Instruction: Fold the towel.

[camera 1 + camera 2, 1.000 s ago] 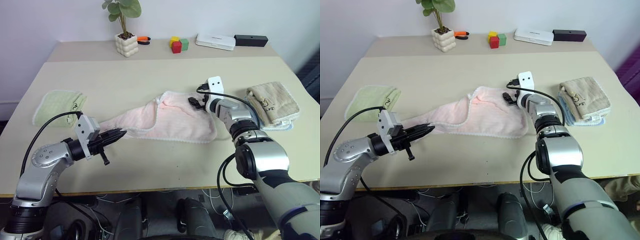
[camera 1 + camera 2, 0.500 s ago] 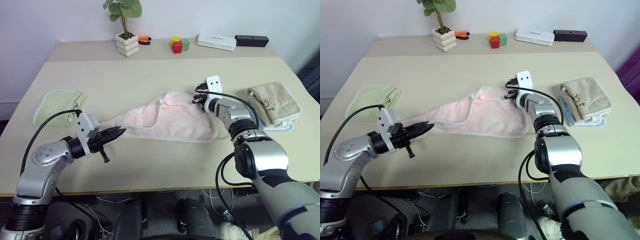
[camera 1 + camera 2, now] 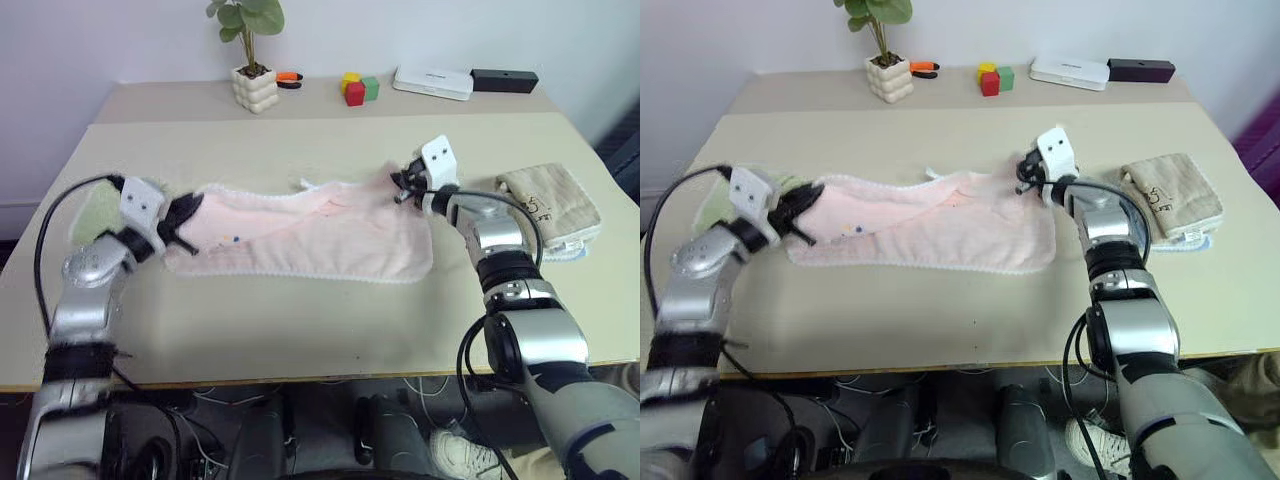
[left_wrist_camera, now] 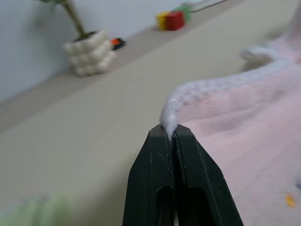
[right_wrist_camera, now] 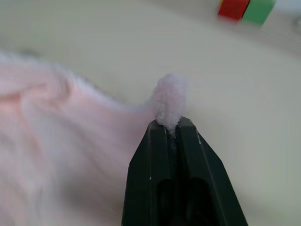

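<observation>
The pale pink towel [image 3: 320, 240] hangs stretched above the table between my two grippers, its whitish lower edge resting on the tabletop. My left gripper [image 3: 187, 210] is shut on the towel's left corner; the left wrist view shows the whitish hem [image 4: 169, 113] pinched between the black fingers [image 4: 155, 188]. My right gripper [image 3: 400, 185] is shut on the towel's right corner, and the right wrist view shows a pink tuft [image 5: 168, 101] clamped at its fingertips. A small dark mark [image 3: 236, 239] shows on the towel's left part.
A light green folded towel [image 3: 98, 208] lies behind my left arm. A beige folded towel [image 3: 548, 205] lies at the right. At the back stand a potted plant [image 3: 252, 85], coloured blocks [image 3: 355, 90], a white box [image 3: 431, 83] and a black box [image 3: 504, 80].
My right gripper shut on the towel's right corner and lifted it. My left gripper carried its corner up, away from me and to the left, spreading the towel wide.
</observation>
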You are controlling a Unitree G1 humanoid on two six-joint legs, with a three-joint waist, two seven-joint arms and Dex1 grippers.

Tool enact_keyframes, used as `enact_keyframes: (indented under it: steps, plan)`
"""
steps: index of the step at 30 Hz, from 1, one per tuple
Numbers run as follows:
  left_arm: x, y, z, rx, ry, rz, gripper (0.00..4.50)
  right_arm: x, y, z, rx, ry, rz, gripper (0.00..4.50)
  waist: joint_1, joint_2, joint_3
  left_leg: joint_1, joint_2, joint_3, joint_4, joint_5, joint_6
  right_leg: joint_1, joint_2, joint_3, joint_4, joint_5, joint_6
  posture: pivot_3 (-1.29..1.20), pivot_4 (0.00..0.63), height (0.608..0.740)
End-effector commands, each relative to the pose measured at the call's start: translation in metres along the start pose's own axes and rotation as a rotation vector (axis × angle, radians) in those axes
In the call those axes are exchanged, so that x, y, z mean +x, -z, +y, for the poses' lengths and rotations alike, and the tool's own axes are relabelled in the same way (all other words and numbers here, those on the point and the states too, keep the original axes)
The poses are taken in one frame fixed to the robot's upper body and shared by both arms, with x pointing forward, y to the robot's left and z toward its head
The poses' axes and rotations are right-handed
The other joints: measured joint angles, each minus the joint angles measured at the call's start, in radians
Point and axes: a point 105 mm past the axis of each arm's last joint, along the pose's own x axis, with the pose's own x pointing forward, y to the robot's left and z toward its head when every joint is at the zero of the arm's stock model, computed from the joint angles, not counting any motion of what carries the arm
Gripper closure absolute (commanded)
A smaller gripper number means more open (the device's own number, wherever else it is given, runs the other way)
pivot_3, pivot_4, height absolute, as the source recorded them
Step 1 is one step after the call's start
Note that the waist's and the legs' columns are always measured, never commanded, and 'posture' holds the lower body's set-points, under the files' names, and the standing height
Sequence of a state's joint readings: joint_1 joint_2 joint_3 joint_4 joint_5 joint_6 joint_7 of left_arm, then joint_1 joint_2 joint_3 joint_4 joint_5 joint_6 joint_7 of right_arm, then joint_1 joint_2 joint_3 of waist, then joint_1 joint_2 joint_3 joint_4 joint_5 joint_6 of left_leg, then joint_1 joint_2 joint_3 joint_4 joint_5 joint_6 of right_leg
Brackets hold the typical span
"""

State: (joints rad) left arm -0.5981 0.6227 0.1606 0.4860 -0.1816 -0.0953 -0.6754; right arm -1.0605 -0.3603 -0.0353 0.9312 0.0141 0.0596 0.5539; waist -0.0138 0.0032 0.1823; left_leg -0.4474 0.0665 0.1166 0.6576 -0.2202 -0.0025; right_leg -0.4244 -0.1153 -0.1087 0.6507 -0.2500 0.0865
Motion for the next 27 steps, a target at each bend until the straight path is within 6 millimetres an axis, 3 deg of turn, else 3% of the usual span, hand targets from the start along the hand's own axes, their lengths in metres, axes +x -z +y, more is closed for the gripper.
enact_keyframes:
  steps: [1,5,8,11,13,17,21,24,27]
  plan:
    - [0.023,-0.023,0.039,0.116,-0.122,-0.029,4.5,0.011,-0.044,-0.013,-0.096,0.107,-0.098,4.46,0.0,0.0,0.0,0.0,0.0,0.0,0.0,0.0,0.0,0.0,0.0,0.0,0.0,0.0,0.0,0.0,0.15,0.74]
    - [0.039,-0.075,0.089,0.212,-0.323,-0.069,4.5,0.013,-0.084,-0.03,-0.175,0.256,-0.176,4.46,-0.004,-0.003,0.001,-0.002,-0.001,0.001,-0.002,0.003,-0.004,0.0,0.0,0.0,-0.003,0.0,0.001,0.0,0.15,0.74]
    - [0.034,-0.109,0.107,0.269,-0.372,-0.145,4.5,0.005,-0.114,-0.042,-0.116,0.312,-0.296,4.46,-0.008,-0.003,0.001,-0.003,-0.001,0.005,-0.008,0.003,-0.005,-0.004,-0.001,0.0,-0.004,0.0,0.001,0.0,0.15,0.74]
    - [0.026,-0.121,0.109,0.359,-0.333,-0.176,4.5,-0.005,-0.122,-0.045,-0.135,0.292,-0.39,4.46,-0.012,-0.003,0.001,-0.002,0.0,0.01,-0.011,0.003,-0.005,-0.006,-0.002,0.0,-0.005,-0.001,0.002,0.0,0.15,0.74]
    - [0.022,-0.116,0.102,0.349,-0.259,-0.197,4.5,-0.011,-0.119,-0.041,-0.182,0.24,-0.436,4.46,-0.017,-0.003,0.001,0.0,0.0,0.013,-0.012,0.003,-0.005,-0.006,-0.003,0.0,-0.005,-0.001,0.002,0.0,0.15,0.74]
    - [0.01,-0.075,0.066,0.304,-0.002,-0.194,4.5,-0.028,-0.084,-0.012,-0.286,0.046,-0.471,4.46,-0.025,-0.003,0.001,0.004,0.0,0.013,-0.01,0.003,-0.005,-0.002,-0.004,0.0,-0.005,-0.001,0.003,0.0,0.15,0.74]
    - [-0.014,-0.031,0.034,0.27,0.166,-0.143,4.5,-0.05,-0.025,0.014,-0.378,-0.079,-0.367,4.46,-0.029,-0.003,0.001,0.004,0.001,0.013,-0.008,0.003,-0.005,-0.002,-0.004,0.0,-0.002,-0.001,0.002,0.0,0.15,0.74]
    - [-0.03,-0.009,0.016,0.255,0.241,-0.097,4.5,-0.066,0.009,0.023,-0.39,-0.161,-0.269,4.46,-0.029,-0.003,0.001,0.003,0.001,0.013,-0.007,0.003,-0.005,-0.004,-0.004,0.001,-0.001,-0.001,0.002,0.0,0.15,0.74]
    - [-0.044,0.001,0.008,0.24,0.286,-0.062,4.5,-0.082,0.033,0.034,-0.431,-0.264,-0.187,4.46,-0.028,-0.003,0.001,0.004,0.001,0.013,-0.007,0.003,-0.005,-0.003,-0.004,0.002,-0.001,-0.001,0.002,0.0,0.15,0.74]
